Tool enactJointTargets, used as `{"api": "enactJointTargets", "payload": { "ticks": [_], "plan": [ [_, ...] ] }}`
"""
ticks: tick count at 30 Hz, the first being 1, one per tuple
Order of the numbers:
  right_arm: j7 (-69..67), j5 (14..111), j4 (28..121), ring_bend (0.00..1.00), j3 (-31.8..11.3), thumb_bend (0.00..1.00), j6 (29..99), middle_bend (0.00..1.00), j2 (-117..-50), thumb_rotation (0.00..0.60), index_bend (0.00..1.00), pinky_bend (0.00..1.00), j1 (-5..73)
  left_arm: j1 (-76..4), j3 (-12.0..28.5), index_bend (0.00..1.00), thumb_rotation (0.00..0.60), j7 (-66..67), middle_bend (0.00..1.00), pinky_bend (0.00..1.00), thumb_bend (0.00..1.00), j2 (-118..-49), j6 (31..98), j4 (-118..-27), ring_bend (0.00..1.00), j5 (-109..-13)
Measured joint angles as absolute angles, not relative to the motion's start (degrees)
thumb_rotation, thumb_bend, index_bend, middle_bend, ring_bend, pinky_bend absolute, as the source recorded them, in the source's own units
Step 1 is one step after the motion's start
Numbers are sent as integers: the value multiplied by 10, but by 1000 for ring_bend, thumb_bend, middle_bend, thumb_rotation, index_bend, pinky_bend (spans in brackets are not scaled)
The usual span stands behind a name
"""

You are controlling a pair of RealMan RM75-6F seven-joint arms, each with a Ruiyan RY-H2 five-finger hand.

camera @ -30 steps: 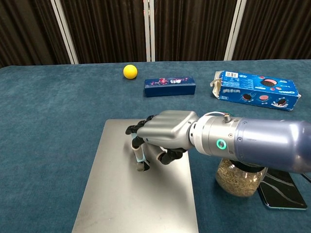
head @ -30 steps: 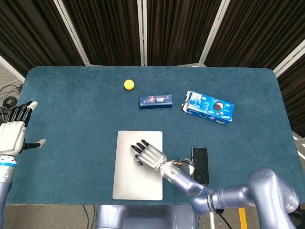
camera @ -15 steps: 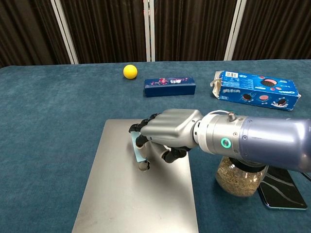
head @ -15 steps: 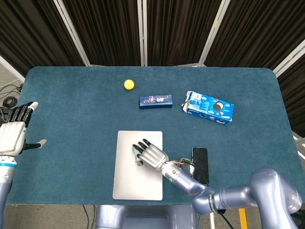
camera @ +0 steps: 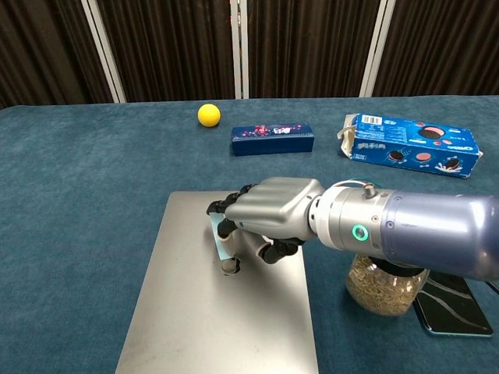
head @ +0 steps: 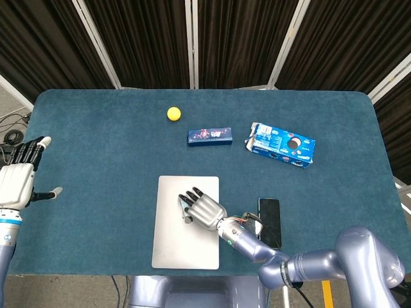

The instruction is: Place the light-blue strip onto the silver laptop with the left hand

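The silver laptop [head: 173, 247] lies shut near the table's front edge, also seen in the chest view as the laptop [camera: 187, 312]. My right hand [head: 202, 208] hovers low over its upper right part. In the chest view this right hand [camera: 269, 212] pinches the light-blue strip [camera: 219, 236] between curled fingers and thumb, the strip's lower end close to the lid; I cannot tell if it touches. My left hand [head: 19, 178] hangs at the far left edge, fingers spread, holding nothing.
A yellow ball [head: 173, 113], a dark blue box [head: 210, 136] and an opened cookie box [head: 280, 144] lie at the back. A black phone [head: 270, 221] and a jar of grains [camera: 382, 287] stand right of the laptop, beside my right forearm.
The right hand has shifted slightly to the right over the laptop, and the strip now shows more plainly under its fingers. The left hand has not moved.
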State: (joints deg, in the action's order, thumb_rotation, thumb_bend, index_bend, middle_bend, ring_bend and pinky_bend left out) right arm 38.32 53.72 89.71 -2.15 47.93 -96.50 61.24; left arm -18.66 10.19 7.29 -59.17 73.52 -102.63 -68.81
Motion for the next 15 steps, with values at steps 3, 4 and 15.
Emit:
{"api": "enactJointTargets", "payload": {
  "ticks": [3, 4, 15],
  "plan": [
    [379, 542, 909, 0, -30, 1000, 486, 0, -956, 600, 379, 0, 612, -187, 102, 0, 600, 73, 0, 0, 0, -592, 734, -1026, 0, -688],
    [377, 545, 917, 0, -34, 1000, 489, 0, -951, 600, 379, 0, 612, -187, 102, 0, 600, 74, 0, 0, 0, -592, 734, -1026, 0, -688],
    [337, 649, 1036, 0, -47, 720, 592, 0, -806, 600, 306, 0, 556, -184, 98, 0, 600, 79, 0, 0, 0, -594, 740, -1027, 0, -693]
  ]
}}
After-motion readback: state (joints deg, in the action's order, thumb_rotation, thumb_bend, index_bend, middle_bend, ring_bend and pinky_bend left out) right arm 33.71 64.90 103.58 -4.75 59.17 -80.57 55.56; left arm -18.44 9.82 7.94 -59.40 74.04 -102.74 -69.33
